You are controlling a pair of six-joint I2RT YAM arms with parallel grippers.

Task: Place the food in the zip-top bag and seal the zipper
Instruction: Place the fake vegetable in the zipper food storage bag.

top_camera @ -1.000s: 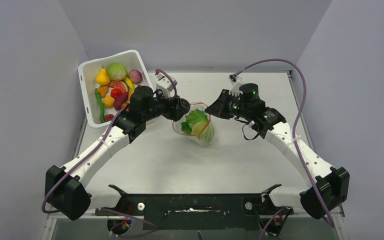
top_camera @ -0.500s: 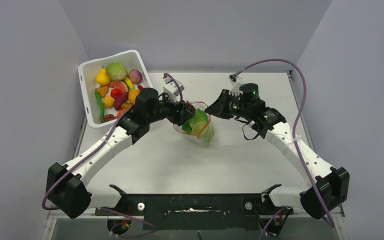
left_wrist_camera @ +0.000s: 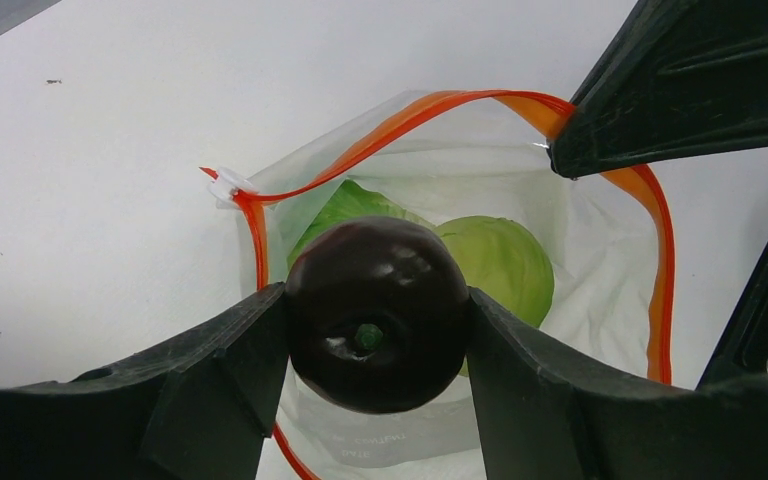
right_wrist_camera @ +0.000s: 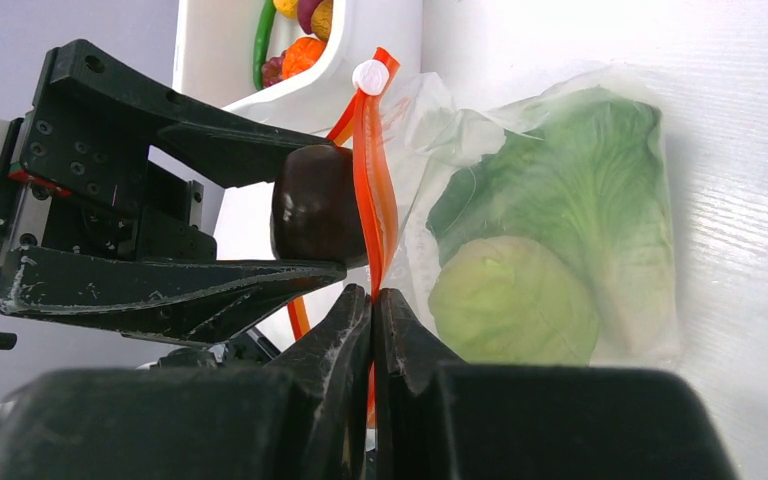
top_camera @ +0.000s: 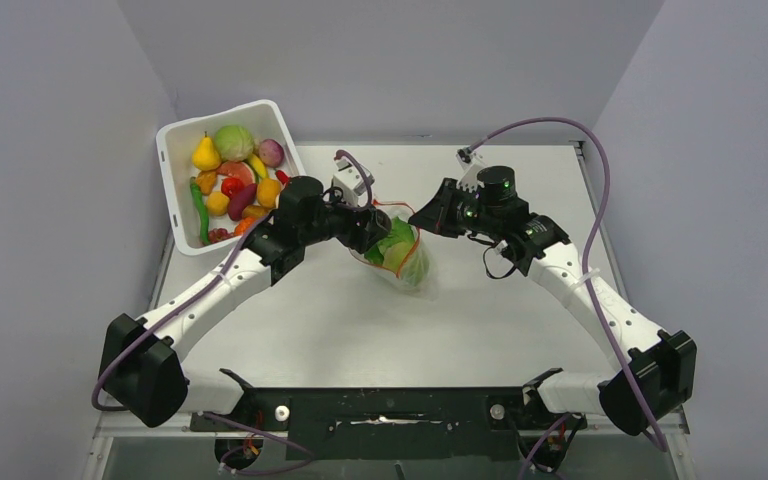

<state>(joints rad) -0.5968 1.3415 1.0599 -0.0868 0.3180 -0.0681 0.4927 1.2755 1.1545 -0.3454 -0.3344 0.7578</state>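
Top external, bag point(top_camera: 407, 262): lies on surface point(top_camera: 360, 330), mouth facing the left arm, lettuce point(right_wrist_camera: 580, 190) inside.
Left pincer point(left_wrist_camera: 375, 305): grips purple piece point(left_wrist_camera: 400, 265), directly before the open mouth.
Right pincer point(right_wrist_camera: 372, 300): clamped on zipper point(right_wrist_camera: 368, 190), holding the mouth open.

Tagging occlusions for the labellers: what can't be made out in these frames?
Top external: the dark purple round toy fruit is lost under the dark left gripper.
Left wrist: that fruit covers part of the green toy lettuce and the floor of the clear plastic zip-top bag.
Right wrist: the right gripper hides the red-orange zipper strip below its pinch; the top edge cuts off the white rectangular plastic tub.
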